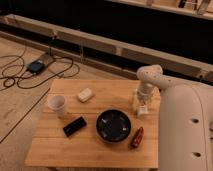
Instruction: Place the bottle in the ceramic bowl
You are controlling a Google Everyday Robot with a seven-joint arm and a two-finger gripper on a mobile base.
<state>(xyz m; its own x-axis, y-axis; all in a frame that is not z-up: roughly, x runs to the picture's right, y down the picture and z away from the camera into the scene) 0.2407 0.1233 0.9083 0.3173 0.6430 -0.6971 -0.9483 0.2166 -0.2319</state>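
Note:
The bottle (143, 111) shows as a small white shape standing on the wooden table (55, 145), near its right edge. My gripper (142, 106) comes straight down over it from the white arm (150, 77) and covers its upper part. The ceramic bowl (114, 125) is round, glossy and black, with nothing in it. It sits a little left of and in front of the bottle.
A white cup (57, 104) stands at the left, a white rounded block (85, 94) lies behind the bowl, a black flat object (74, 126) is front left, and a red oblong object (137, 137) lies right of the bowl. Cables (30, 70) lie on the floor behind.

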